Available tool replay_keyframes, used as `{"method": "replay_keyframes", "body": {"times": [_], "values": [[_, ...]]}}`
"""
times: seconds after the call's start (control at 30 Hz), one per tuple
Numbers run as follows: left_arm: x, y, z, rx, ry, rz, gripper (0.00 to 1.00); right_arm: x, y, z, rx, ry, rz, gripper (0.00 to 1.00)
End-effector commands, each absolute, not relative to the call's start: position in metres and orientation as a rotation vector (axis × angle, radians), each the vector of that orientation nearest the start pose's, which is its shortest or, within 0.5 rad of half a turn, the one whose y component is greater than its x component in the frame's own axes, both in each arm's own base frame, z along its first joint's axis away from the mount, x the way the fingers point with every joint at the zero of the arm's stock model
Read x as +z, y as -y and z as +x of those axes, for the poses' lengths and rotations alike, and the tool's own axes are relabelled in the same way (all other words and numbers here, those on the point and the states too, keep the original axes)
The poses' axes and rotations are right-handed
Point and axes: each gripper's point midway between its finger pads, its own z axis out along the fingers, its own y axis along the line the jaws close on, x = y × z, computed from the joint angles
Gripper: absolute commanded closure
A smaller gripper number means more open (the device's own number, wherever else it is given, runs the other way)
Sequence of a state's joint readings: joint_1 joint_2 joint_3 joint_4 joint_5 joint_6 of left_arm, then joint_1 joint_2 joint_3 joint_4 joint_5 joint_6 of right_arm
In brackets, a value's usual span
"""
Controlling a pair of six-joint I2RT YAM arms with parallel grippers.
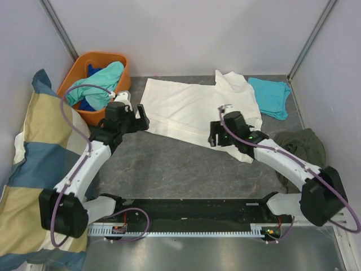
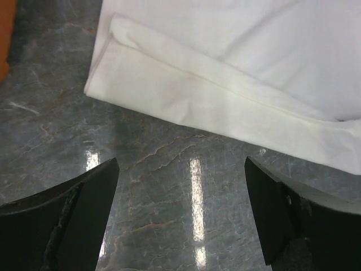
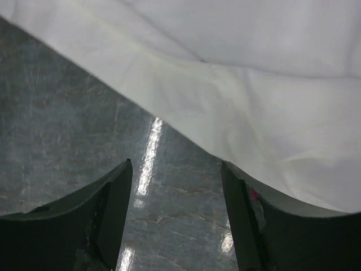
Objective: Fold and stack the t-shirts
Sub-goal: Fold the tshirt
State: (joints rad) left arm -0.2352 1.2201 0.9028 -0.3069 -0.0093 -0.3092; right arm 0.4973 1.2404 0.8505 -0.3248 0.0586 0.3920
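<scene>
Since both sets of jaws stand wide and empty, I'd drop left gripper [image 2: 180, 169] and right gripper [image 3: 176, 169] together onto the near folded edge of the cream t-shirt [image 1: 186, 107], centre frame, pinch both layers, then carry evenly to the far edge.

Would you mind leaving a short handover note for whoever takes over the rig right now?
Left gripper open, above the table by the cream tee, near-left corner. Right gripper open at its near-right edge.
Cream tee lies spread out, near edge folded over; turquoise tee far right; mint-green tee and blue tee in the orange basket.
To do: finish this fold, fold the others, stack all.
</scene>
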Motion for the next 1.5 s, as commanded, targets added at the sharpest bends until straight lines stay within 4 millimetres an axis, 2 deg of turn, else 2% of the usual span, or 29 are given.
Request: {"method": "replay_keyframes", "body": {"times": [0.0, 0.03, 0.07, 0.1, 0.13, 0.17, 0.2, 0.23, 0.27, 0.3, 0.33, 0.37, 0.4, 0.43, 0.47, 0.5, 0.53, 0.57, 0.7, 0.73, 0.9, 1.0, 1.4, 1.47], "values": [[0.227, 0.061, 0.342, -0.194, -2.014, -0.204, 0.0, 0.137, -0.238, 0.314, 0.432, -2.225, -0.408, 0.28], [0.234, 0.053, 0.34, -0.175, -2.014, -0.216, 0.0, 0.141, -0.257, 0.313, 0.436, -2.197, -0.489, 0.27], [0.235, 0.045, 0.341, -0.153, -2.018, -0.226, 0.0, 0.122, -0.265, 0.319, 0.4, -2.231, -0.514, 0.27], [0.231, 0.028, 0.345, -0.116, -2.033, -0.273, 0.0, 0.123, -0.275, 0.324, 0.412, -2.216, -0.534, 0.27], [0.23, 0.02, 0.348, -0.11, -2.036, -0.297, 0.0, 0.129, -0.289, 0.33, 0.431, -2.186, -0.558, 0.27], [0.229, 0.018, 0.35, -0.155, -2.049, -0.31, 0.0, 0.119, -0.299, 0.334, 0.435, -2.197, -0.576, 0.27], [0.227, -0.004, 0.353, -0.15, -2.045, -0.383, 0.0, 0.121, -0.309, 0.34, 0.449, -2.17, -0.595, 0.27], [0.223, -0.008, 0.355, -0.164, -2.053, -0.401, 0.0, 0.133, -0.324, 0.346, 0.45, -2.122, -0.635, 0.27], [0.226, -0.009, 0.357, -0.213, -2.044, -0.403, 0.0, 0.12, -0.331, 0.352, 0.418, -2.134, -0.667, 0.27], [0.226, -0.009, 0.358, -0.224, -2.041, -0.4, 0.0, 0.118, -0.341, 0.352, 0.412, -2.121, -0.706, 0.27], [0.228, -0.009, 0.358, -0.229, -2.034, -0.397, 0.0, 0.128, -0.352, 0.36, 0.415, -2.087, -0.724, 0.27], [0.228, -0.008, 0.358, -0.236, -2.033, -0.393, 0.0, 0.114, -0.357, 0.363, 0.385, -2.091, -0.781, 0.27], [0.228, -0.007, 0.358, -0.243, -2.034, -0.39, 0.0, 0.113, -0.363, 0.367, 0.384, -2.078, -0.804, 0.27], [0.228, -0.005, 0.358, -0.252, -2.036, -0.381, 0.0, 0.122, -0.375, 0.371, 0.39, -2.044, -0.823, 0.27], [0.229, -0.006, 0.357, -0.257, -2.034, -0.379, 0.0, 0.11, -0.38, 0.374, 0.365, -2.041, -0.874, 0.27], [0.228, -0.005, 0.357, -0.263, -2.037, -0.379, 0.0, 0.11, -0.387, 0.374, 0.368, -2.027, -0.901, 0.27], [0.226, -0.003, 0.356, -0.272, -2.043, -0.375, 0.0, 0.117, -0.397, 0.378, 0.386, -1.999, -0.917, 0.27], [0.226, -0.002, 0.355, -0.28, -2.044, -0.37, 0.0, 0.107, -0.402, 0.377, 0.375, -2.001, -0.96, 0.27], [0.219, 0.001, 0.351, -0.296, -2.057, -0.368, 0.0, 0.103, -0.426, 0.38, 0.346, -1.966, -1.046, 0.27], [0.218, 0.002, 0.349, -0.301, -2.061, -0.363, 0.0, 0.093, -0.429, 0.38, 0.335, -1.973, -1.069, 0.27], [0.214, 0.003, 0.343, -0.309, -2.065, -0.354, 0.0, 0.079, -0.437, 0.382, 0.314, -1.971, -1.13, 0.29], [0.213, 0.004, 0.341, -0.313, -2.067, -0.35, 0.0, 0.069, -0.438, 0.383, 0.296, -1.981, -1.147, 0.33], [0.214, 0.006, 0.337, -0.317, -2.064, -0.337, 0.0, 0.031, -0.432, 0.38, 0.254, -2.04, -1.197, 0.38], [0.217, 0.005, 0.336, -0.312, -2.057, -0.334, 0.0, 0.028, -0.432, 0.379, 0.258, -2.046, -1.2, 0.42]]}}
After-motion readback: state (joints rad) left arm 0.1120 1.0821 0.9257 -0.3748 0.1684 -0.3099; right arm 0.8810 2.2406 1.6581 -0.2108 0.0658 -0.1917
